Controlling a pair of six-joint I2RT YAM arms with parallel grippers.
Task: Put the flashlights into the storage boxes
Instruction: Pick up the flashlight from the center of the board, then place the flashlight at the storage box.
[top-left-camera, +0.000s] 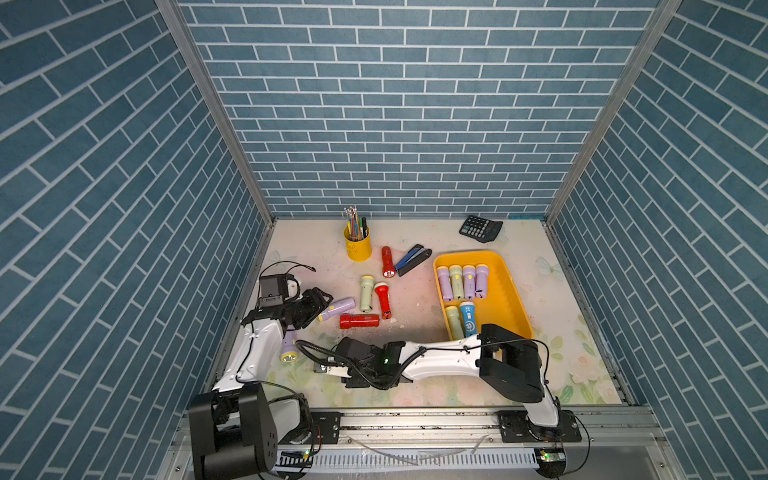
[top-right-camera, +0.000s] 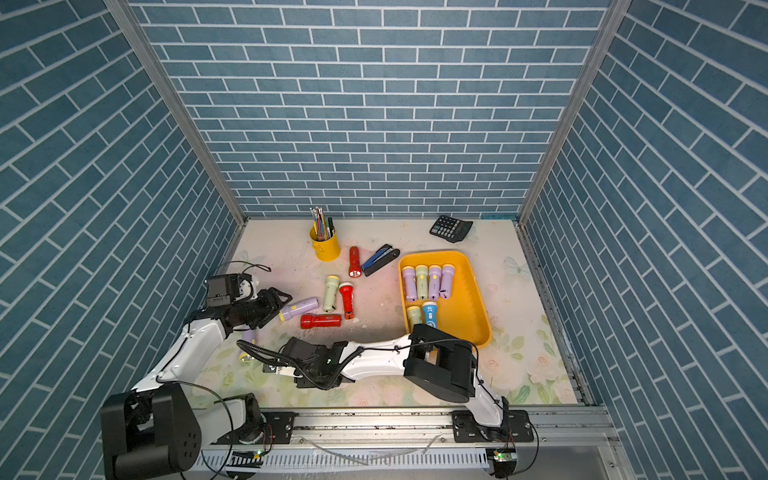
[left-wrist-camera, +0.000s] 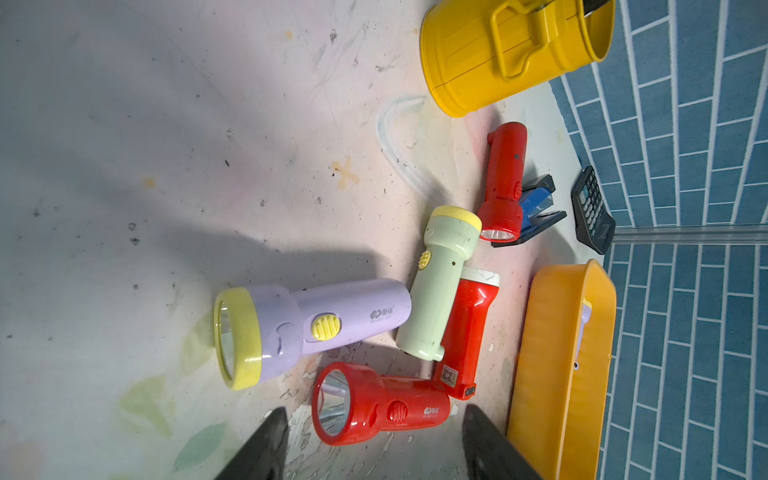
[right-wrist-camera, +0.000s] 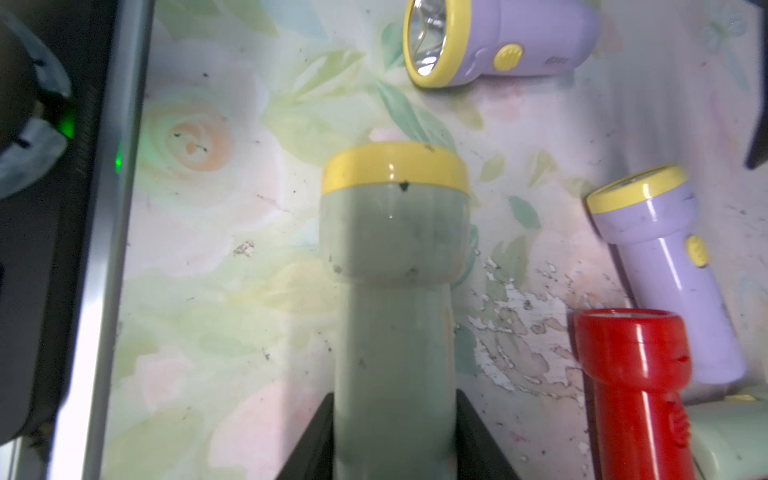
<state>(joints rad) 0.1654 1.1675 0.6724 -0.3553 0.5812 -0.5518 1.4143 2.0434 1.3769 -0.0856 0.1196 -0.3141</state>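
My right gripper is shut on a pale green flashlight with a yellow rim, low over the front of the table. My left gripper stands open. A red flashlight lies just ahead of its fingers, ungripped, beside a lilac one. Also loose are a pale green flashlight, two red ones and a lilac one. The yellow storage box at the right holds several flashlights, among them a blue one.
A yellow pen cup stands at the back, with a blue-and-black stapler to its right. A black calculator lies in the far right corner. My right arm stretches across the front, just in front of the box.
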